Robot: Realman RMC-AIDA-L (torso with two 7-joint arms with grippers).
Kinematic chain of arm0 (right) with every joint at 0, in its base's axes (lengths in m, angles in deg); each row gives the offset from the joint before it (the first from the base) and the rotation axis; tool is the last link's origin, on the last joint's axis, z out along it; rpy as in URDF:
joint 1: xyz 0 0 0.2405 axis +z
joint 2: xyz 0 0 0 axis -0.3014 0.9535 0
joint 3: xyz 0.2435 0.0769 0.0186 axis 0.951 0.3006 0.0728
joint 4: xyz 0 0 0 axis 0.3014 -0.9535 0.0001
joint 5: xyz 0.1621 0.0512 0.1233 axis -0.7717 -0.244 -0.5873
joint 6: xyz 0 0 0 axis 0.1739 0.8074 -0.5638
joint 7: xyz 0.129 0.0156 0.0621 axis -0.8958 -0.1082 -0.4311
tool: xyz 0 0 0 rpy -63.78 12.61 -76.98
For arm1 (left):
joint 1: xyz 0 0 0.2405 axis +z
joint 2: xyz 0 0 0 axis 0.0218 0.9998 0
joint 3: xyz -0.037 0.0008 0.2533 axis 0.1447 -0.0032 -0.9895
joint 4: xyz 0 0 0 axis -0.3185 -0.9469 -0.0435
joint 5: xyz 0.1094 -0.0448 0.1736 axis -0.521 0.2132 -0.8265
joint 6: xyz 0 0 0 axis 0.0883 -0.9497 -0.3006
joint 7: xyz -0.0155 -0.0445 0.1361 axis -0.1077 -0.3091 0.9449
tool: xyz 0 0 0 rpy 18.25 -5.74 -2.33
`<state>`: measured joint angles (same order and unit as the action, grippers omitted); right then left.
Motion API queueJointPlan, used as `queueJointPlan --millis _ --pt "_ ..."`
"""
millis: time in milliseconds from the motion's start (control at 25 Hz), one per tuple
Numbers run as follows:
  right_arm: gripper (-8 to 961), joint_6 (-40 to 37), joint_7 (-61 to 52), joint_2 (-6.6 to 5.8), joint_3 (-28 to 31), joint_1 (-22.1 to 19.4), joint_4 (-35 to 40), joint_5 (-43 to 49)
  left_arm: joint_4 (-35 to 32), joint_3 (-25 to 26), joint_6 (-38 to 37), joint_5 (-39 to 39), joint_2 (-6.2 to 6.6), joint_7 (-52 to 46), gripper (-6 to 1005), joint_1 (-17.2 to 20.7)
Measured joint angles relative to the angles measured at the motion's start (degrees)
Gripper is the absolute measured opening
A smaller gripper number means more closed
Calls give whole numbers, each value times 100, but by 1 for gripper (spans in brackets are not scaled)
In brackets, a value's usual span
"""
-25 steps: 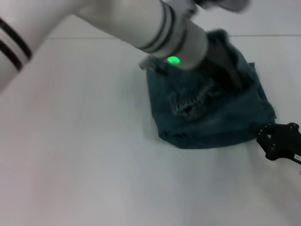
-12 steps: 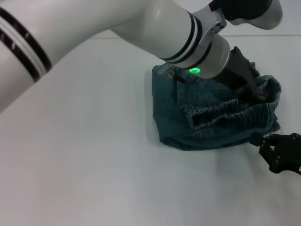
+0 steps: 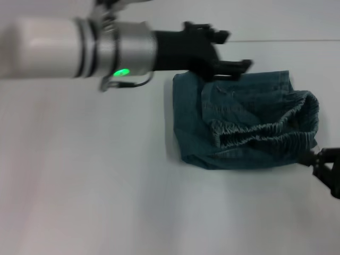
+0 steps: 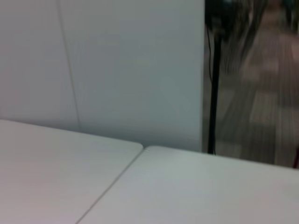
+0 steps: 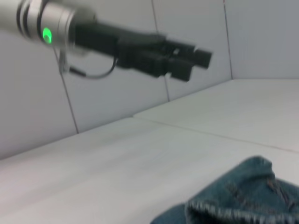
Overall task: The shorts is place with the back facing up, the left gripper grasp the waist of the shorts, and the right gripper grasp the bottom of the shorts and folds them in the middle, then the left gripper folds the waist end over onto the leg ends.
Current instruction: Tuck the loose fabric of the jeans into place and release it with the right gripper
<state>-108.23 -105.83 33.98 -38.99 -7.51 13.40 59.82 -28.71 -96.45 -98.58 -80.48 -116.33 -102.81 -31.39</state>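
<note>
While nothing is held between its parted fingers, the left gripper (image 3: 226, 50) is seen raised above the far edge of the folded denim shorts (image 3: 241, 119), which lie on the white table (image 3: 95, 191). The bundle's long axis runs side to side, its elastic waistband (image 3: 265, 133) folded on top. The right gripper (image 3: 326, 167) is moving at the shorts' near right corner; its fingers cannot be judged.

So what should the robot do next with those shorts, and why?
Probably pull the left claw further back and park it: the shorts already lie folded on the table, waistband over the legs, and that claw holds nothing. The right claw is moving beside them.
</note>
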Motion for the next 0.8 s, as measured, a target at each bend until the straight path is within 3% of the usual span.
queueJointPlan --millis 80,240,400,560,680,800 --pt "0 -172 -372 11 2 -18 464 13 323 399 -257 441 0 514 752 207" --pt "0 -253 -1276 -4 -79 108 1603 124 1305 1381 -978 1290 34 1660 766 550" --pt "0 -338 -2404 -6 -326 518 2983 777 2327 2436 -1845 1671 60 2924 769 810" --pt "0 -512 -3636 -60 -758 1298 3771 1729 3219 3349 -2641 1663 138 3968 769 989" --pt "56 -832 -4284 -104 -1003 2148 3884 2679 3546 3643 -2824 1644 170 4351 768 1194" --pt "139 -1043 -4677 -47 -1387 2842 3896 3818 3606 3732 -2782 1642 105 4541 768 1475"
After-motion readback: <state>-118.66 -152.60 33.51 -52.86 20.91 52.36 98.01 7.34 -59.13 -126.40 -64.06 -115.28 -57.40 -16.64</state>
